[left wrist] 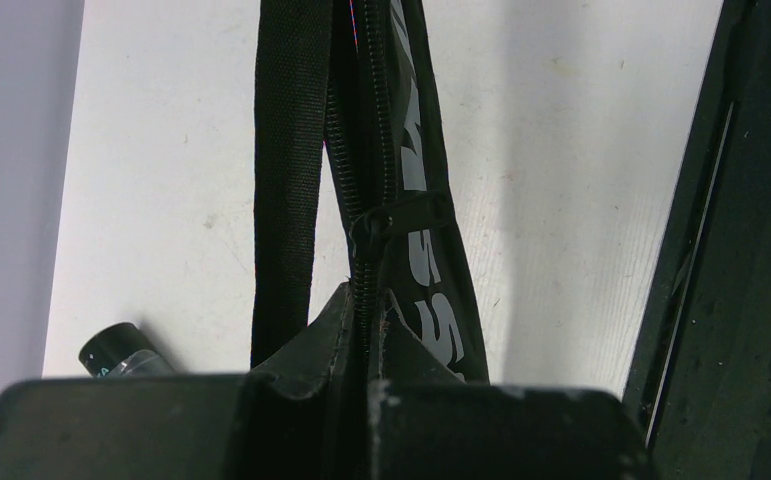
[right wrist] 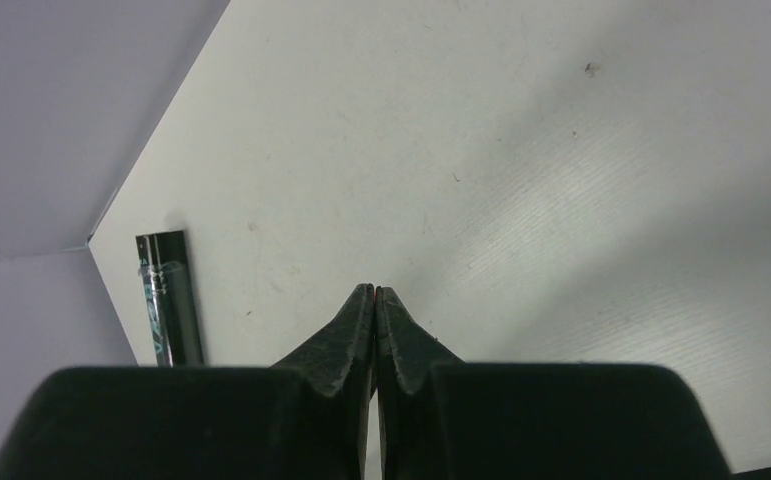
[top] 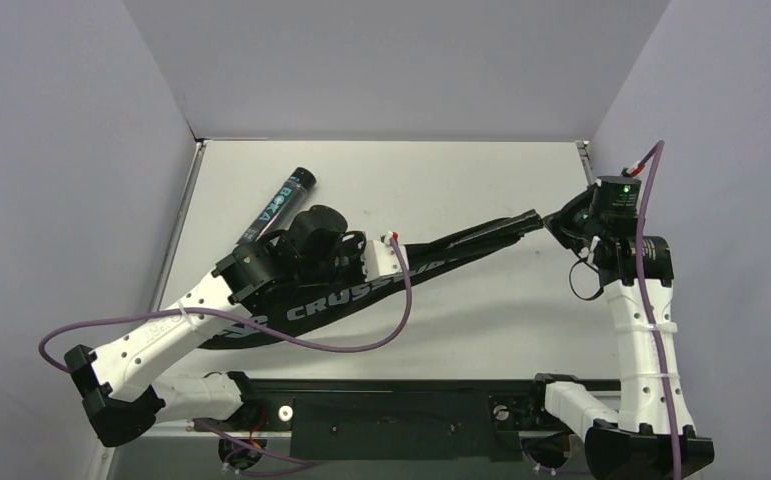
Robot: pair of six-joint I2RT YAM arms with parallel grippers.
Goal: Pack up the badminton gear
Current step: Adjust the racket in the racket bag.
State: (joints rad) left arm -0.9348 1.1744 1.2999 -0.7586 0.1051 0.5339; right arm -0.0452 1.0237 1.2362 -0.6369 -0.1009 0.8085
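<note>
The black bag (top: 331, 310) lettered CROSSWAY lies slantwise across the table, wide end near left, narrow end far right. My left gripper (top: 411, 263) is shut on the bag's zipper edge (left wrist: 371, 300). The slider (left wrist: 381, 218) sits just beyond the fingers, and a black strap (left wrist: 286, 150) runs beside it. My right gripper (top: 553, 222) meets the bag's narrow end. Its fingers are shut (right wrist: 375, 290) with a thin red sliver between the tips. The black teal-printed tube (top: 276, 205) lies at the far left, also showing in the wrist views (left wrist: 121, 350) (right wrist: 166, 300). No racket shows.
The white table (top: 481, 170) is walled at the left, back and right. A black rail (top: 391, 400) runs along the near edge between the arm bases and also shows in the left wrist view (left wrist: 741, 300). A purple cable loops over the bag's near side.
</note>
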